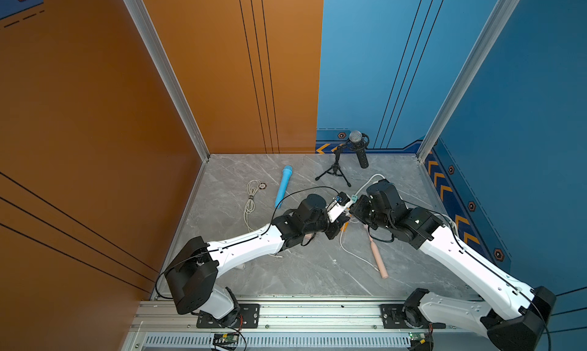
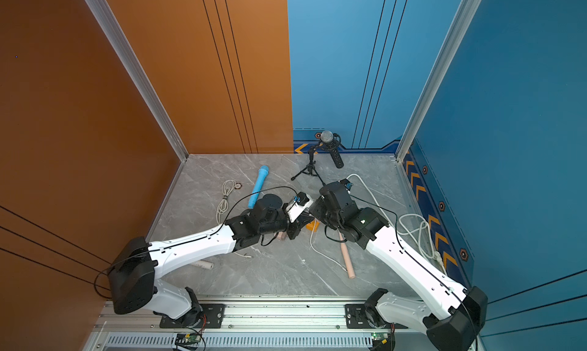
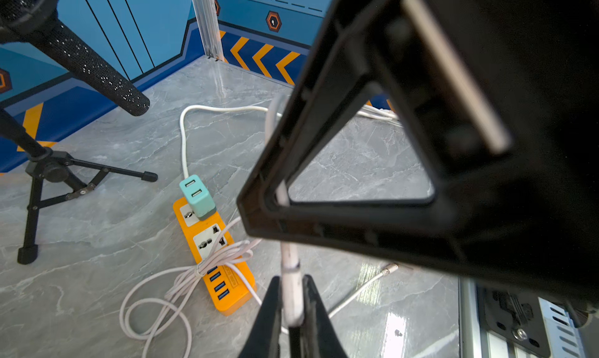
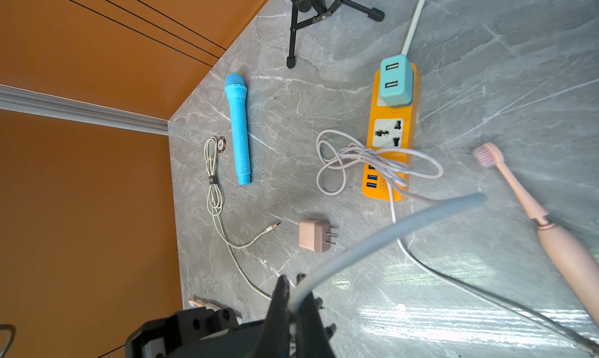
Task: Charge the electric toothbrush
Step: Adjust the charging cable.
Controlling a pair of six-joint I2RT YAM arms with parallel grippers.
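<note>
Toothbrush [image 4: 564,252]: pink, lying flat on the table near the orange strip, on the right arm's side. No gripper touches it, and whether a cable reaches its base cannot be told.
Left gripper [image 3: 291,278]: jaws pinched narrow on a white cable [image 3: 289,256] that stands up between them.
Right gripper [image 4: 293,285]: closed tight on what looks like the same pale cable, which arcs away blurred in its wrist view. The two grippers sit almost touching above the strip.
Power strip [image 3: 233,304]: flat on the table, with a teal USB charger [image 3: 197,194] plugged into one end. A tied bundle of white cable lies across its USB ports.
Step in hand: judged to be taking up the charging cable with both grippers, before either end is plugged in.
Next move: likely calls for finding a free plug end and turning it to face a USB port, then bringing the other end to the toothbrush. Which end is held cannot be told, and the bundle may drag on the strip.
Surface: grey marbled table [image 1: 301,270], glossy with glare. It also carries a blue microphone [image 1: 283,187], a black microphone [image 1: 355,136] on a tripod, a grey cable coil [image 1: 251,200] and a pink wall plug [image 4: 311,236].
Room: orange wall [image 1: 95,111] and blue wall [image 1: 381,63], with aluminium posts [image 1: 165,70] at the corners.
</note>
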